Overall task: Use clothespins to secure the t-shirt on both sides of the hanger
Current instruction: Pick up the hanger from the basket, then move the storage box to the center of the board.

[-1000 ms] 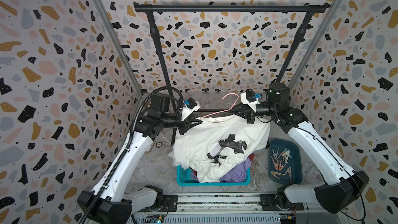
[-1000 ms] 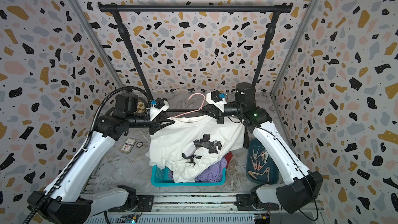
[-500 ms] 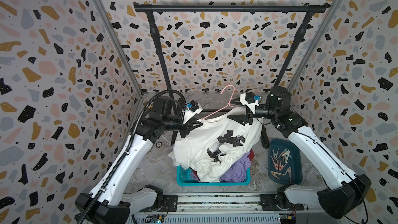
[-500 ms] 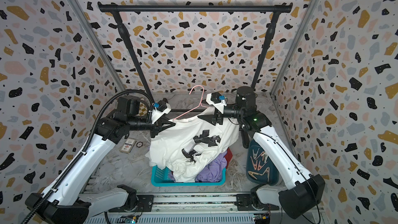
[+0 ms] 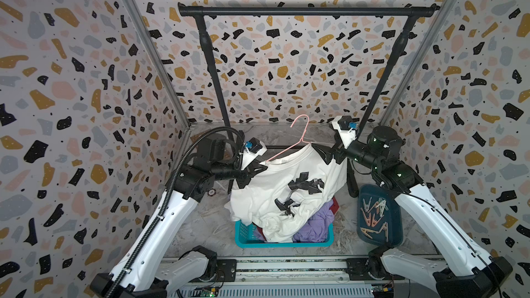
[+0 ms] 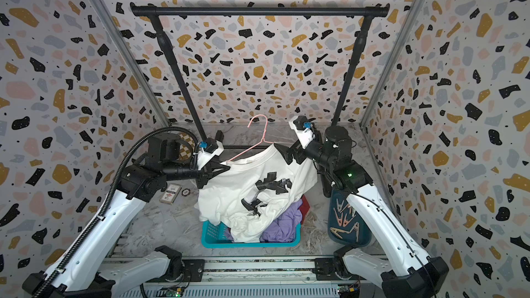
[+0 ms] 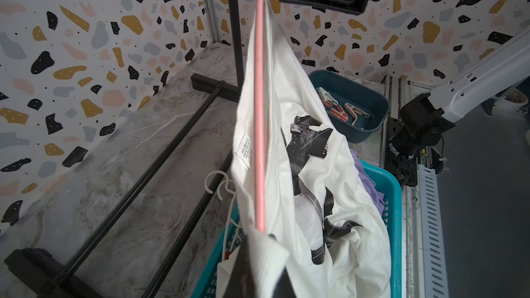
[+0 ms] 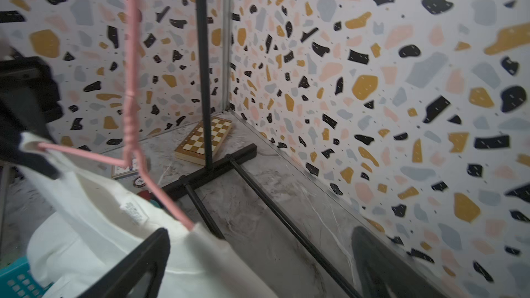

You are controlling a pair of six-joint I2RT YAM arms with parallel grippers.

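Pastel plastic pegs (image 5: 372,219) in tub (image 5: 395,233); white shirt (image 5: 272,184) on pink wire hanger (image 5: 298,139); left claw (image 5: 259,168) clamps shirt, right claw (image 5: 323,154) apart.

Folds of the shirt (image 5: 275,187) covered the tips of the left gripper (image 5: 253,171) and the hanger (image 5: 284,151) end they clamped. In the right wrist view the hook was blurred and ran off the frame's edge, and the spread fingers of the right gripper (image 8: 258,273) were cut off too. I couldn't count the clothespins (image 6: 344,216); they were too small, and the right arm hid part of their bin (image 6: 362,239). The shirt buried most of the basket (image 5: 286,244). The label (image 7: 246,150) print was unreadable.
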